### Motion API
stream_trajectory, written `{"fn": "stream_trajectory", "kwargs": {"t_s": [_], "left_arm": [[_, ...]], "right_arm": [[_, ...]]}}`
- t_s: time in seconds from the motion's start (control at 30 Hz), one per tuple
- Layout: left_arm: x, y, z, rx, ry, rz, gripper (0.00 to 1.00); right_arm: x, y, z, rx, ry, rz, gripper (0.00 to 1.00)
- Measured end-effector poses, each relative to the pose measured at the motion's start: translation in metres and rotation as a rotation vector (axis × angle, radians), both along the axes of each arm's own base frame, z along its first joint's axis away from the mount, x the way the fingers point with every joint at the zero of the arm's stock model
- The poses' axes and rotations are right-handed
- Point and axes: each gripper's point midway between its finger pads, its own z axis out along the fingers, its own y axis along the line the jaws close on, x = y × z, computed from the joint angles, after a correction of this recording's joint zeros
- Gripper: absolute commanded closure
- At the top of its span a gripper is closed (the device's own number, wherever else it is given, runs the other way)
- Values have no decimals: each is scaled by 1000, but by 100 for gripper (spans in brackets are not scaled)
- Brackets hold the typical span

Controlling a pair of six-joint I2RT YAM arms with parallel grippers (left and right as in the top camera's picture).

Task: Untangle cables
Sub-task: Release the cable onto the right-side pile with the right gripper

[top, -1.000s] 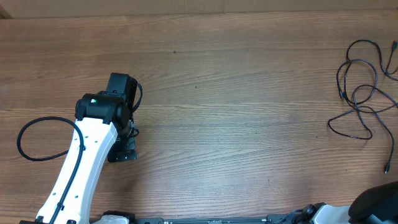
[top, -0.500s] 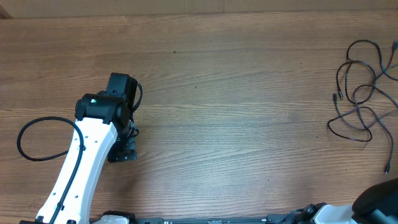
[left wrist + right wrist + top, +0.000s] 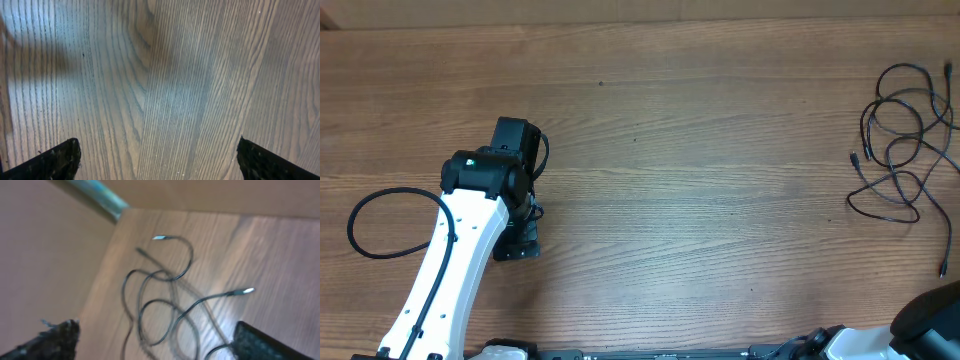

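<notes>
The cables (image 3: 896,172) lie as a loose tangle of thin black loops at the table's far right edge. In the right wrist view the same cables (image 3: 192,256) are blurred, with two silvery plug tips (image 3: 160,237) (image 3: 247,291) pointing away from the tangle. My right gripper (image 3: 157,332) hangs open above them, its fingers wide apart and holding nothing. Only a dark and white part of the right arm (image 3: 930,320) shows in the overhead corner. My left gripper (image 3: 157,150) is open over bare wood, far from the cables, on the left arm (image 3: 480,175).
The left arm's own thick black wire (image 3: 370,225) loops out over the table at the left. The table's side edge (image 3: 107,255) runs close beside the tangle, with a metal bar (image 3: 97,192) beyond it.
The tangle has shifted and settled: one plug end slid a little left and down, and the strands at the right edge moved. The right gripper has opened. The left arm has not moved.
</notes>
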Motion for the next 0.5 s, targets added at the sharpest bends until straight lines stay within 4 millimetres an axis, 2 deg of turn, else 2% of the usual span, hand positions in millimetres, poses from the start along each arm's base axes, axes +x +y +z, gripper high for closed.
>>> {"fn": "stream_trajectory", "kwargs": {"t_s": [0.17, 0.3, 0.5], "left_arm": [[0, 0, 0, 0, 0, 0, 0], [0, 0, 0, 0, 0, 0, 0], [0, 0, 0, 0, 0, 0, 0]], "right_arm": [[20, 31, -3, 53, -17, 107, 0], [39, 65, -7, 83, -8, 198, 0], [69, 135, -22, 121, 29, 364, 0]]}}
